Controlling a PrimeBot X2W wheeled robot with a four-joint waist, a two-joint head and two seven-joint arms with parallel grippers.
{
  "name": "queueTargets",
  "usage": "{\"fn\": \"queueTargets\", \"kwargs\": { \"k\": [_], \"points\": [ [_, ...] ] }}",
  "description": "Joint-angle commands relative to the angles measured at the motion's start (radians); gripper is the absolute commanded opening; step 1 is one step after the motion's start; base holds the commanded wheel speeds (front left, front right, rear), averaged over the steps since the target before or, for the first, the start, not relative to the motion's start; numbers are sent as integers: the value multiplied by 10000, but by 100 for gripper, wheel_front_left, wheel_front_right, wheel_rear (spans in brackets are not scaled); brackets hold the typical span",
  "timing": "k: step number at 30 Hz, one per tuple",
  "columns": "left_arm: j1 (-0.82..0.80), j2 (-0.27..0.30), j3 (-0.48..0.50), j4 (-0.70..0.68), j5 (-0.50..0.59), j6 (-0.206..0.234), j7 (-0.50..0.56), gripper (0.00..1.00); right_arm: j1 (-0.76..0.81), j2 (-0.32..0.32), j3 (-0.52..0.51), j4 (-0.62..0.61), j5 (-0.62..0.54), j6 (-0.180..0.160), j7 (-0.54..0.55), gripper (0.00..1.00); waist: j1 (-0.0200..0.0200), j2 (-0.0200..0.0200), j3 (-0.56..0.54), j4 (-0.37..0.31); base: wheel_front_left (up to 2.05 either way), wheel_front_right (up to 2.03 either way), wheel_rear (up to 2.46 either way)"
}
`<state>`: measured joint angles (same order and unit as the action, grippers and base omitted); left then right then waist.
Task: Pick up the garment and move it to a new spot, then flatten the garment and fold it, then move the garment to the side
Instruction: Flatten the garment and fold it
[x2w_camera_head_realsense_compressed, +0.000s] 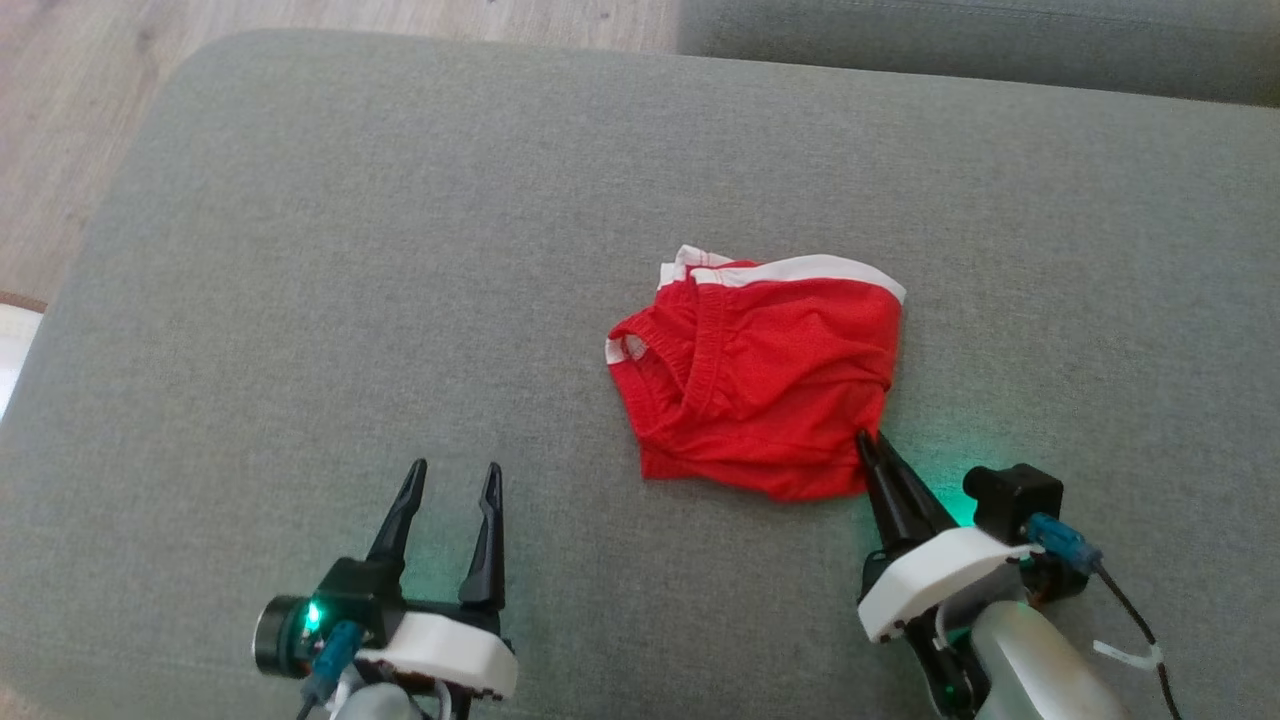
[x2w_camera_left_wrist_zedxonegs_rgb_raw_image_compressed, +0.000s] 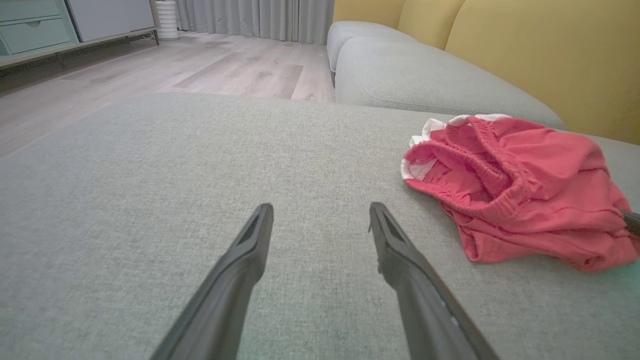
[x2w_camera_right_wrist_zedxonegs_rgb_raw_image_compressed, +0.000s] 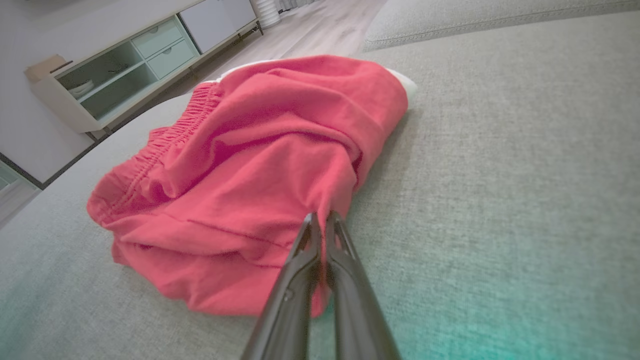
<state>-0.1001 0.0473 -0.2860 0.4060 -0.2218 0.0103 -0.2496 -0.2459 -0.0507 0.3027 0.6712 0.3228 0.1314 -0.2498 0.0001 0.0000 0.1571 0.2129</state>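
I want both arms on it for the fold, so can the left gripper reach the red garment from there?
Probably yes. The left gripper is open over bare cushion, nothing lies between it and the red garment, and the right gripper is shut on its right corner.

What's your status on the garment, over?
Left end effector open, empty. Right end effector shut on red garment at its near corner. Garment bunched, lying on grey cushion. Nothing in the way.

Head looks down; both wrists low, only right holding garment (x2w_camera_left_wrist_zedxonegs_rgb_raw_image_compressed: 520, 195).
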Motion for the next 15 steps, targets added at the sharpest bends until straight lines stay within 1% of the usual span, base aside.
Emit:
{"fn": "queueTargets", "kwargs": {
  "k": [1,10,15],
  "points": [
    [-384,30,304,-353,-32,78,-122,100,-244,5,328,-324,153,-7,-120,0,-1,0,-37,-76,0,0,0],
    [-227,30,504,-302,42,-28,-122,100,662,-16,578,-1555,32,-7,-120,0,-1,0,-371,-666,0,0,0],
    [-183,30,498,-259,70,-99,-122,100,1317,-309,362,-1584,-170,-7,-120,0,-1,0,-486,-927,0,0,0]
  ]
}}
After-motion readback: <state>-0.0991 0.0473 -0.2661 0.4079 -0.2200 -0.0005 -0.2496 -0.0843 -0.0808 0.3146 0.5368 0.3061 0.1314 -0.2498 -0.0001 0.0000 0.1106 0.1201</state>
